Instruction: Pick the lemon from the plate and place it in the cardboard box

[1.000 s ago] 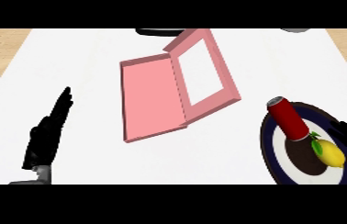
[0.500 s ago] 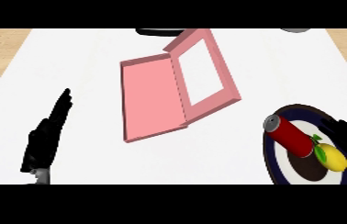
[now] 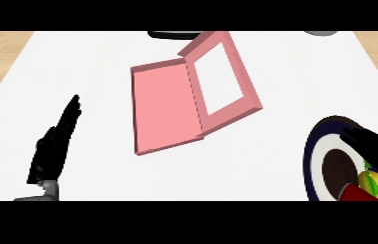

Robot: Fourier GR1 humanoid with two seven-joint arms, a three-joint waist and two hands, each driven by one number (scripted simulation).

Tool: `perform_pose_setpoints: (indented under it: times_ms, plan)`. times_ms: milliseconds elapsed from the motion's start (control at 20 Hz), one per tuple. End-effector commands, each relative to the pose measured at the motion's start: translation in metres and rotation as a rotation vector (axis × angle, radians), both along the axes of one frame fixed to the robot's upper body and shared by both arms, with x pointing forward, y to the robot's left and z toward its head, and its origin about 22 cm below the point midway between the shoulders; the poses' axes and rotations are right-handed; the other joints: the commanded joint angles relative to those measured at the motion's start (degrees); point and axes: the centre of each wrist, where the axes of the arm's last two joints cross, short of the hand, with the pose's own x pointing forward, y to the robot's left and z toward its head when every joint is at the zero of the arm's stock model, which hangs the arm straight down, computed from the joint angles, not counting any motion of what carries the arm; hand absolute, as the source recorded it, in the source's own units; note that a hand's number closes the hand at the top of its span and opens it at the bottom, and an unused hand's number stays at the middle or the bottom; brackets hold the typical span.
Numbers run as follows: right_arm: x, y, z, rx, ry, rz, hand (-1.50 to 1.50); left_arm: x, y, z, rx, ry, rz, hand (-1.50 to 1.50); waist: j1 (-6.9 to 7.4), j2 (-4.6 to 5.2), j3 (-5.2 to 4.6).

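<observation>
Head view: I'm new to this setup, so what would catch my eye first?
The pink box lies open mid-counter, its lid with a white window folded out to the right. At the lower right edge sits a dark-rimmed plate with the lemon barely in view beside something red. The left hand shows at the lower left, fingers straight.

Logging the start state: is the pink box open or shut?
Open. The box lies flat on the counter with its windowed lid swung out beside it, and its inside shows nothing in it.
</observation>
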Motion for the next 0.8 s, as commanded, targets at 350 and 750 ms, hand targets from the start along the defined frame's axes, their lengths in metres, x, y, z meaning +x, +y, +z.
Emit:
perform_pose_setpoints:
  times_ms: [350, 750]
  plan:
    - [-0.009, -0.008, -0.009, -0.005, -0.202, 0.019, 1.50, 0.002, 0.002, -0.004, 0.003, -0.001, 0.027, 0.00, -0.59, 0.02, 0.29]
    - [0.013, 0.031, -0.007, 0.041, -0.276, -0.085, 1.50, -0.006, 0.005, 0.002, -0.013, 0.004, 0.005, 0.00, -0.05, 0.01, 0.23]
